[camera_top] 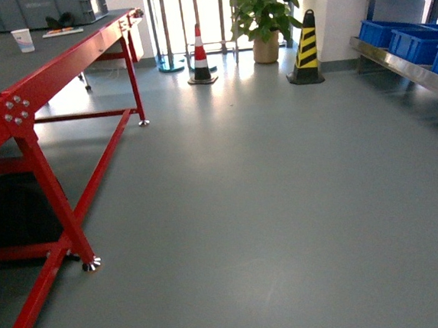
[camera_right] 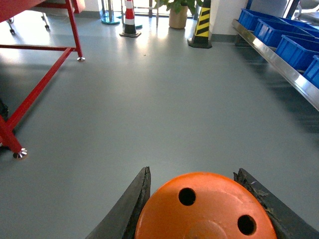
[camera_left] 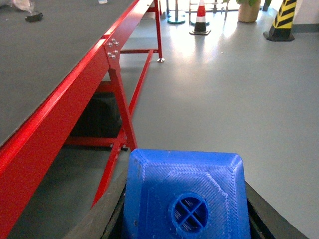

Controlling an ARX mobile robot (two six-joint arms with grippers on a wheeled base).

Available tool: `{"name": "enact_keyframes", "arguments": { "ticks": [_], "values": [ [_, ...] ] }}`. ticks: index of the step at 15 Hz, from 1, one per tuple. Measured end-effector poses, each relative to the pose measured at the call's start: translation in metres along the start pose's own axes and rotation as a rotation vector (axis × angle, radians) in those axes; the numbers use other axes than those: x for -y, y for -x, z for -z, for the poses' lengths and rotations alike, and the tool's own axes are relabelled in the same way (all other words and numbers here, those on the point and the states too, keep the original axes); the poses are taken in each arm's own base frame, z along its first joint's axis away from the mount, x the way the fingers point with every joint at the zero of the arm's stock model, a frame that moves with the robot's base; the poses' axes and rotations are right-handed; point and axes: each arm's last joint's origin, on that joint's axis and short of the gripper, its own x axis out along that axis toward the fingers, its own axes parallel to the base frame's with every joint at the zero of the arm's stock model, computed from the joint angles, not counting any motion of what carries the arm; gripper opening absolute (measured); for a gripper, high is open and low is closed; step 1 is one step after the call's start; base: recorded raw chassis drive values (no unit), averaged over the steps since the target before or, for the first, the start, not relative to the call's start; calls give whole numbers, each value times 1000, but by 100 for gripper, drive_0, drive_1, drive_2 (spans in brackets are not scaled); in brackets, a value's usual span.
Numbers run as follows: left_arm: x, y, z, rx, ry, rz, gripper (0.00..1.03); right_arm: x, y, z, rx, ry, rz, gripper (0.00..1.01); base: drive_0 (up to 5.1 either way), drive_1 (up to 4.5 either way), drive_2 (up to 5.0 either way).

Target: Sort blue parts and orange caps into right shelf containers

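Observation:
In the left wrist view a bright-blue part with angled faces and a round crossed hole fills the bottom, and my left gripper is shut on it, its dark fingers pressed against both sides. In the right wrist view an orange cap with small holes in its flat top sits clamped in my right gripper, dark fingers on either side. Bright-blue crates stand on a metal shelf at the far right; the same crates show in the right wrist view. Neither gripper appears in the head view.
A red-framed table with a dark top runs along the left, its legs and feet on the grey floor. A white cup stands on it. Ahead are a red-white cone, a yellow-black cone and a potted plant.

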Motion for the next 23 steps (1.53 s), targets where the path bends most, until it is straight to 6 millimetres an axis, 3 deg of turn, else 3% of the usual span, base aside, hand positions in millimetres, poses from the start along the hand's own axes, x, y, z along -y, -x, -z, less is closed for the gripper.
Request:
{"name": "enact_keyframes", "arguments": {
  "ticks": [5, 23],
  "values": [
    [-1, 0, 0, 5, 0, -7, 44, 0, 0, 0, 1, 0, -2, 43, 8, 435, -420],
    [0, 0, 0, -1, 0, -2, 44, 0, 0, 0, -4, 1, -1, 43, -155, -155, -155]
  ]
}}
